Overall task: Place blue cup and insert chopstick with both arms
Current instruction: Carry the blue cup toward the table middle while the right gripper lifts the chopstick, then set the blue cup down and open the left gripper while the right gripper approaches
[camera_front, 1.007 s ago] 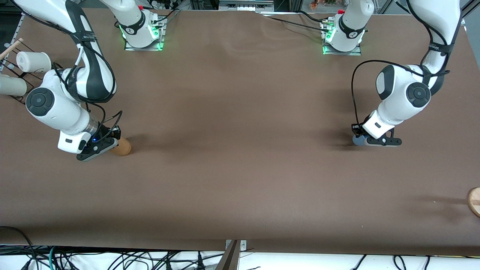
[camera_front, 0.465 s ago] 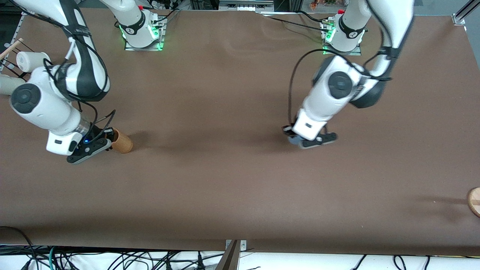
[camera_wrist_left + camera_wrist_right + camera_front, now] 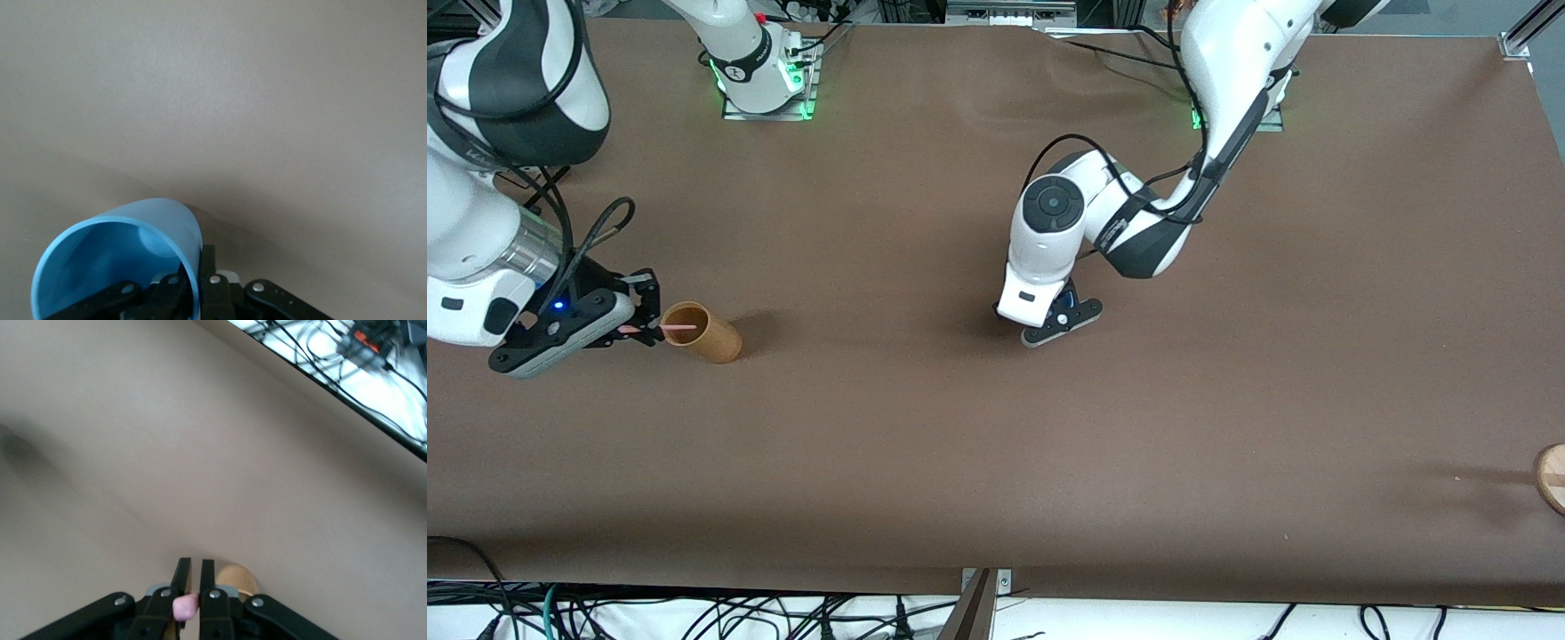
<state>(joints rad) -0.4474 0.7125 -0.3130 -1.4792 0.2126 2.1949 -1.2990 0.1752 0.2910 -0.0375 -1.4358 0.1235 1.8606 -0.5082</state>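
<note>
Brown table (image 3: 925,444), cables along its near edge; tan cup (image 3: 701,332) stands toward the right arm's end, open mouth up. Right gripper (image 3: 636,324) is over the table just beside the tan cup, fingers clamped on the chopstick (image 3: 674,328), whose long axis is roughly upright with its free tip pointing down over the cup's mouth. Left gripper (image 3: 1060,311) is over mid-table, fingers closed on the blue cup's (image 3: 117,263) wall, cup hidden in the front view; no readable writing.
</note>
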